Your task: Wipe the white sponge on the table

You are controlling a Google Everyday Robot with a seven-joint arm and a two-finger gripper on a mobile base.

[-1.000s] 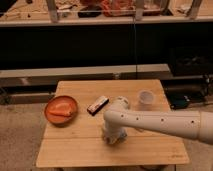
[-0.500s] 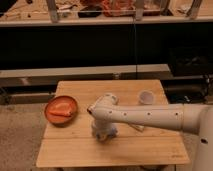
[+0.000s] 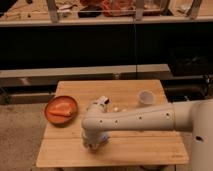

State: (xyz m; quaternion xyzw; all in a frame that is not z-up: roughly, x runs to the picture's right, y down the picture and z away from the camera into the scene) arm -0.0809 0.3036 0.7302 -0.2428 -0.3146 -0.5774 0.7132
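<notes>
Leftward and nearer the table's front edge than half a second ago, the white arm's gripper [image 3: 94,142] sits low over the light wooden plank table [image 3: 150,146]. Whether it is open or closed cannot be told. A pale patch at its tip looks like the small flat white sponge [image 3: 102,140], mostly hidden beneath it. Behind the arm lie a dark bar with a pale label [image 3: 103,101], a round white cup [image 3: 145,97] and, to the left, an orange plate [image 3: 51,104].
</notes>
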